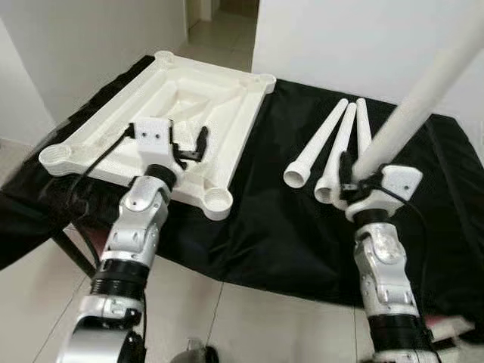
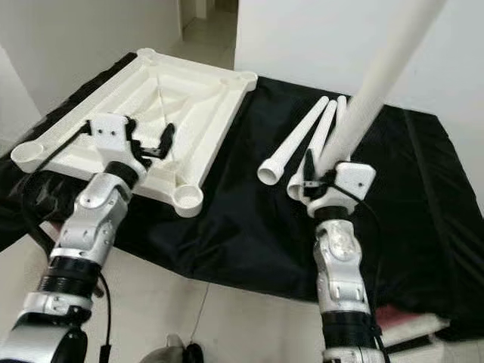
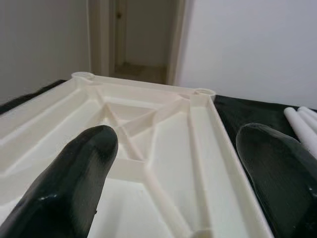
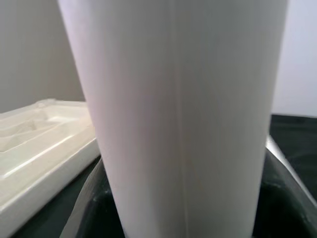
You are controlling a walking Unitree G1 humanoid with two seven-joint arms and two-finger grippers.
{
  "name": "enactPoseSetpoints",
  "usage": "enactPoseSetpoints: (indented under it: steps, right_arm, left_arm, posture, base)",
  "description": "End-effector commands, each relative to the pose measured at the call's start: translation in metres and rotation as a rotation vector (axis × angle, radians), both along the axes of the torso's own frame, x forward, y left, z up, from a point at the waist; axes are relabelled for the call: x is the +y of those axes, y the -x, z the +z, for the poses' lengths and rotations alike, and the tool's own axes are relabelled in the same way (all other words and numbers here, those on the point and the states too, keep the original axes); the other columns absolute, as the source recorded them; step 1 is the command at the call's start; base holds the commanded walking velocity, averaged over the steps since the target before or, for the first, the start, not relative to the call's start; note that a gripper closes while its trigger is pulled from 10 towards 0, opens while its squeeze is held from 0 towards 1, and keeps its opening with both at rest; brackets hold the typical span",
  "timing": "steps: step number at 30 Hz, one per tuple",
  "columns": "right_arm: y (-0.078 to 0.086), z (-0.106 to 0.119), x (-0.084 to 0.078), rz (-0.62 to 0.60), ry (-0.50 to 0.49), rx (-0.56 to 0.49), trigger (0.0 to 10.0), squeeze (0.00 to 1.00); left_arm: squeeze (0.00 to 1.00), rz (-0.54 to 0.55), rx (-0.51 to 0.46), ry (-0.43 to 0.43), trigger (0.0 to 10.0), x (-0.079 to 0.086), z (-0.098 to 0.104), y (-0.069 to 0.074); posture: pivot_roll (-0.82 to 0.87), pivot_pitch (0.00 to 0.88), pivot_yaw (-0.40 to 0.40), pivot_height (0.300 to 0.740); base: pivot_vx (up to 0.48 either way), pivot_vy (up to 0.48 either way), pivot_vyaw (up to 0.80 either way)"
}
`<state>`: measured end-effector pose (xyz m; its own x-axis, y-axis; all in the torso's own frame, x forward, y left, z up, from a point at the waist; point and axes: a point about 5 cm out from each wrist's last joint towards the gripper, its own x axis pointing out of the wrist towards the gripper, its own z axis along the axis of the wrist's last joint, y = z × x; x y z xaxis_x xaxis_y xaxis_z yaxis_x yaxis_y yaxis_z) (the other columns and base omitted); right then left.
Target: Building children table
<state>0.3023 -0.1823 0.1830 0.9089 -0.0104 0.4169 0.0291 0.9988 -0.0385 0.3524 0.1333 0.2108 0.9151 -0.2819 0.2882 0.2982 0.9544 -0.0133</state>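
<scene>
1. Handling the leg (image 1: pixel 423 94) looks easy: hollow, light, stiff, smooth plastic, likely slippery. Grip near its wide end, as the right end effector (image 1: pixel 355 178) does, clenched on it and holding it raised.
2. White ribbed table panel (image 1: pixel 219 98) lies inverted on the black-draped tabletop (image 1: pixel 265 219); three spare legs (image 1: pixel 325 147) lie beside it.
3. Left end effector (image 1: pixel 189 147) hovers released over the panel.

Probably a home, plain white walls (image 1: pixel 363 45), tiled floor (image 1: pixel 227 34), open doorway (image 3: pixel 141 37)

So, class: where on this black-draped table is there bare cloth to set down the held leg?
Bare black cloth lies between the upturned white plastic tabletop and the three loose white tapered legs, and along the near edge. The right hand, shut on the fourth leg, crowds the legs' side.
</scene>
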Motion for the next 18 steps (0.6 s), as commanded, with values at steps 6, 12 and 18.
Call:
enactPoseSetpoints:
  steps: [6, 12, 18]
  right_arm:
    - [0.0016, 0.0016, -0.0048, -0.017, 0.003, -0.009, 10.0, 0.00]
    - [0.0012, 0.0013, -0.0039, -0.014, 0.004, -0.007, 10.0, 0.00]
    - [-0.0010, 0.0014, -0.0018, -0.003, 0.003, -0.003, 10.0, 0.00]
  left_arm:
    - [0.00, -0.040, -0.002, -0.003, 10.0, -0.0065, 0.0007, 0.0013]
    - [0.00, -0.041, -0.005, 0.000, 10.0, -0.0067, 0.0009, 0.0016]
    - [0.00, -0.043, 0.031, 0.003, 10.0, -0.0084, -0.0004, 0.0001]
  posture:
    - [0.04, 0.085, 0.005, 0.740]
    - [0.04, 0.083, 0.002, 0.740]
    - [0.04, 0.081, -0.002, 0.740]
  base:
    - [0.000, 0.464, 0.00]
    - [0.000, 0.154, 0.00]
    - [0.000, 0.000, 0.00]
